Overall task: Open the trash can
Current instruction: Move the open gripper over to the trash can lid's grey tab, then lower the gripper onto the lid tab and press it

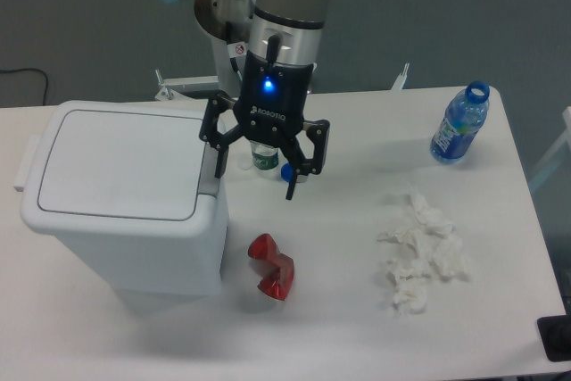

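The trash can [116, 207] is a big white boxy bin at the left of the table, its flat lid [120, 165] lying shut. A grey push tab [208, 180] sits on the lid's right edge, partly behind a gripper finger. My gripper [255, 181] hangs open just right of the bin's top, fingers pointing down. The left fingertip [219, 168] is over the grey tab; whether it touches I cannot tell. The right fingertip [290, 193] hangs over the table. Nothing is between the fingers.
A small clear bottle [260, 159] and a blue cap [287, 170] sit behind the gripper, mostly hidden. A red crumpled object [271, 266] lies in front of the bin's right side. White tissues [419, 252] lie at the right. A blue bottle [459, 123] stands at the far right.
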Tool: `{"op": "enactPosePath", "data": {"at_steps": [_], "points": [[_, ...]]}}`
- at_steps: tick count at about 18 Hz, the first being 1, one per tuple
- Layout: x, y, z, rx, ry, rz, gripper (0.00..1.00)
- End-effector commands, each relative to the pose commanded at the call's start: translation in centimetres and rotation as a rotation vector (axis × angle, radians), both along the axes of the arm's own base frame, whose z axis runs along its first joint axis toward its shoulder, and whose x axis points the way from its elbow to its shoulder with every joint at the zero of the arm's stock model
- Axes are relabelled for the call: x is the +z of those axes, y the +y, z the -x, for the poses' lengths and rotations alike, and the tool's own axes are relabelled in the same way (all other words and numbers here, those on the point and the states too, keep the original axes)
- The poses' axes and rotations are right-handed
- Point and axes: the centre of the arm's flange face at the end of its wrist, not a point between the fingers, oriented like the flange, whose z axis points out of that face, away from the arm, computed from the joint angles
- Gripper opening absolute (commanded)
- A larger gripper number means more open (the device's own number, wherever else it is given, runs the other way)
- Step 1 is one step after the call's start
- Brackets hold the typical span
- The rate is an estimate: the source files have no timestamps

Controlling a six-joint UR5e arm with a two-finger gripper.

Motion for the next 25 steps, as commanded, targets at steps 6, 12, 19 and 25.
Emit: {"op": "enactPosePath", "data": {"at_steps": [6, 12, 19, 25], "points": [[-0.4, 0.0, -0.2, -0.004, -0.005, 0.007, 1.0], [-1.2, 0.0, -0.2, -0.007, -0.014, 0.014, 1.0], [-1.6, 0.0, -0.2, -0.007, -0.02, 0.019, 1.0], [-1.9, 0.1, -0.1, -0.007, -0.022, 0.021, 1.0]]}}
